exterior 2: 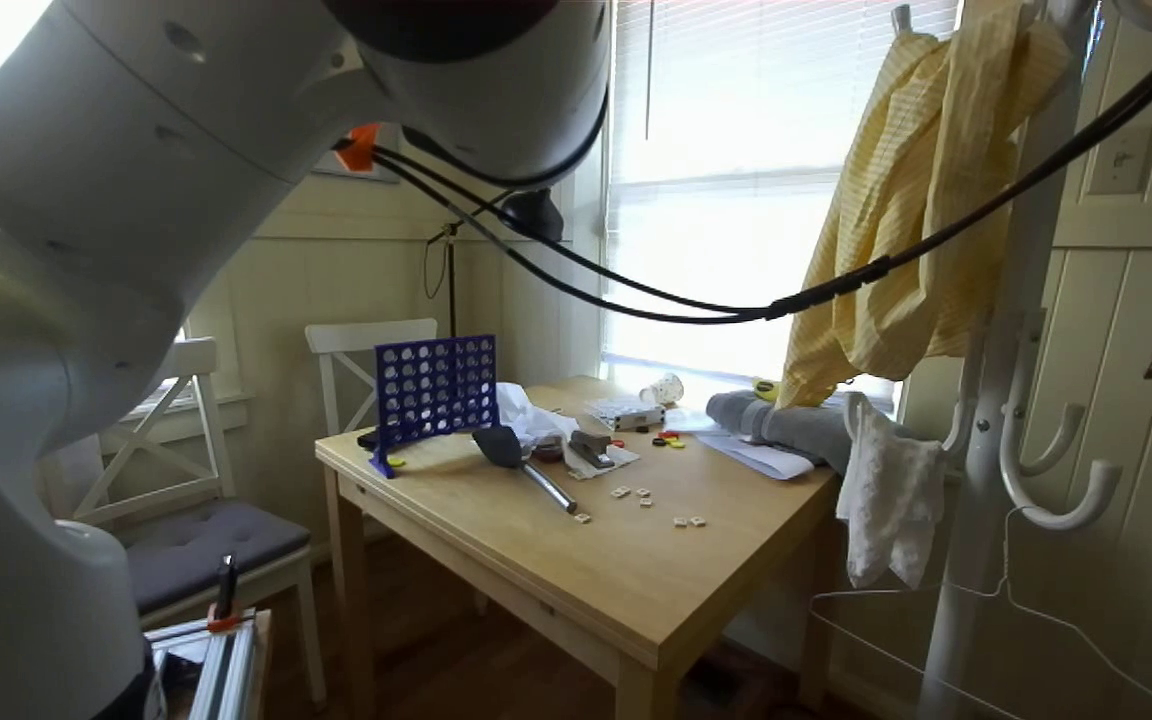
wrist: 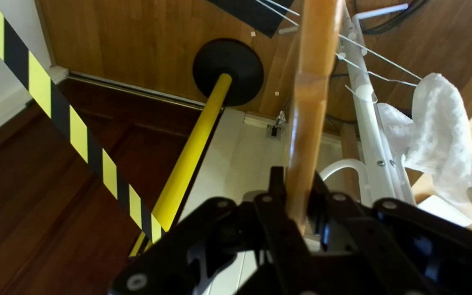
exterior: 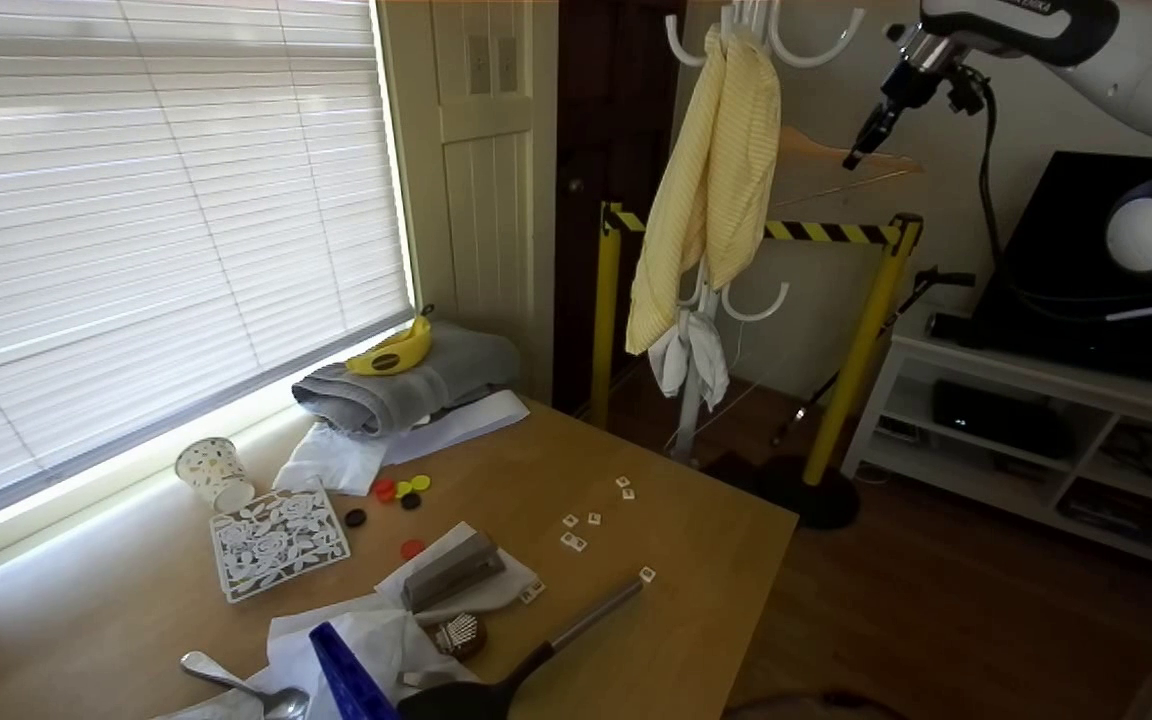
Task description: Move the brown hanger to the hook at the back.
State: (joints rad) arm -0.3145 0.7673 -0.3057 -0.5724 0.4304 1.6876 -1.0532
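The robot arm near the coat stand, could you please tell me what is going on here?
The robot arm grips a brown wooden clothes hanger in its claw, beside the white coat stand. A yellow striped cloth hangs from the stand and partly hides the hanger in an exterior view. The hanger's own hook is out of sight, so I cannot tell whether it is hung.

Homelike room: blinds, cushioned chair
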